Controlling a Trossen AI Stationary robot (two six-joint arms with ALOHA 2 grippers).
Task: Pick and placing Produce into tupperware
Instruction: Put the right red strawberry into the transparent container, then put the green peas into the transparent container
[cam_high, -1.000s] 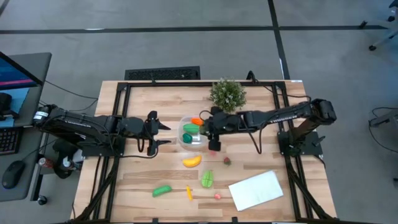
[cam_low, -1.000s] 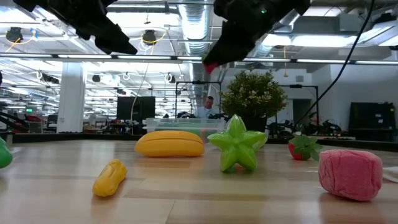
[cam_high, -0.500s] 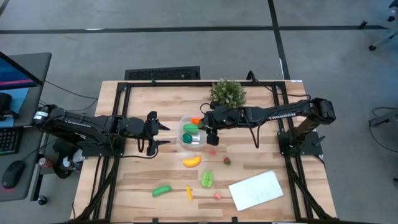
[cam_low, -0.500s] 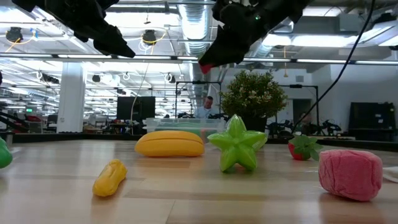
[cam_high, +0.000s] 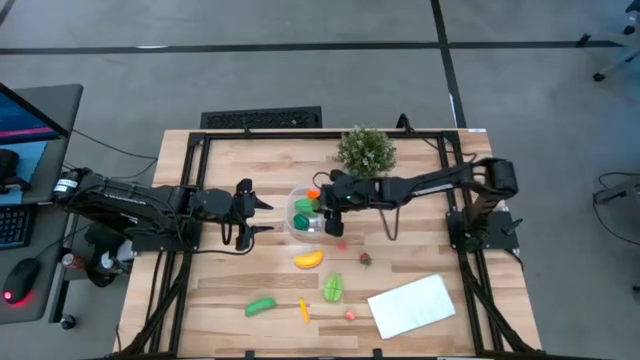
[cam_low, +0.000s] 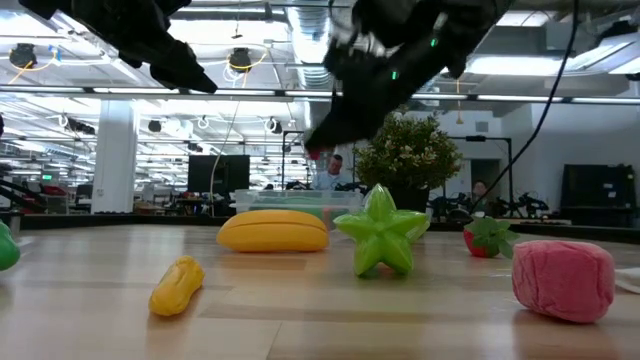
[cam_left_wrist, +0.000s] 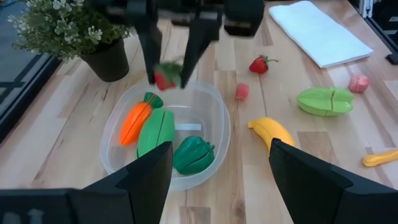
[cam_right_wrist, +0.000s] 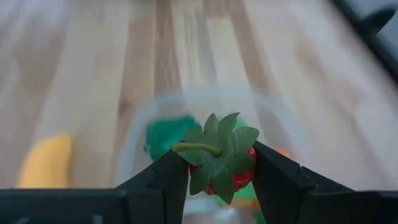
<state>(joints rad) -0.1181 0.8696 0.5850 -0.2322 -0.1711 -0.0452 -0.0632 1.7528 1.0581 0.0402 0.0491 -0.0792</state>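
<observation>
Two arms meet at mid-table: the left gripper (cam_high: 262, 214) waits with fingers spread wide, holding nothing, just beside the clear tupperware (cam_left_wrist: 118, 127), which already holds an orange carrot (cam_left_wrist: 134, 118) and two green pieces. Over its rim, the right gripper (cam_left_wrist: 168, 73) pinches a strawberry (cam_right_wrist: 221, 163). A potted plant (cam_high: 366, 150) crowds the far side; banana (cam_high: 308, 259), star fruit (cam_high: 333, 287) and white sheet (cam_high: 412, 305) lie toward the near edge.
</observation>
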